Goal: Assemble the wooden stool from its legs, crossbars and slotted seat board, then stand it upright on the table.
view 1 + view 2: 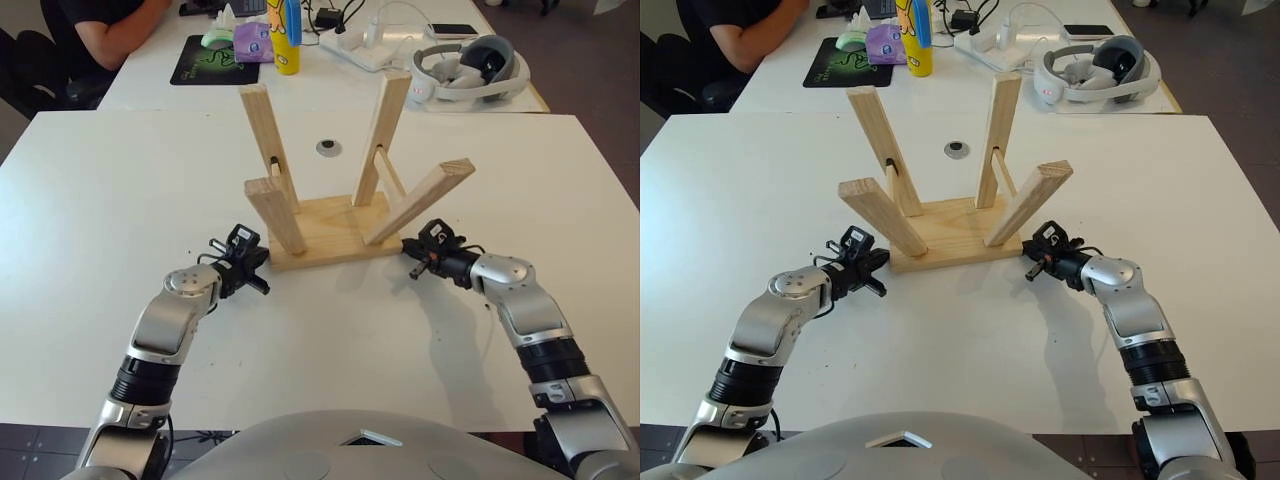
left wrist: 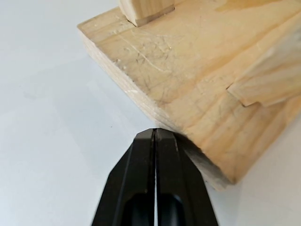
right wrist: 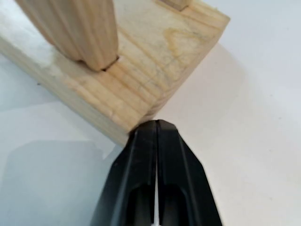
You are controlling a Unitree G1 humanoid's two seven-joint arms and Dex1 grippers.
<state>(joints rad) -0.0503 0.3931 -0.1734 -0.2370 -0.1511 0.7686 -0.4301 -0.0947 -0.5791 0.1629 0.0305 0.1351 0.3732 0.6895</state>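
While closed, left hand (image 2: pixel 154 131) and right hand (image 3: pixel 156 122) touch seat board (image 1: pixel 335 228).

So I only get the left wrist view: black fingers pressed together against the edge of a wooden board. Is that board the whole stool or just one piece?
Observer: More than a piece. The seat board lies flat on the white table with four legs splaying upward, so it is upside down.
Visitor: And what is the other arm doing?
Observer: The right gripper sits at the board's opposite near corner, its fingers shut as well.
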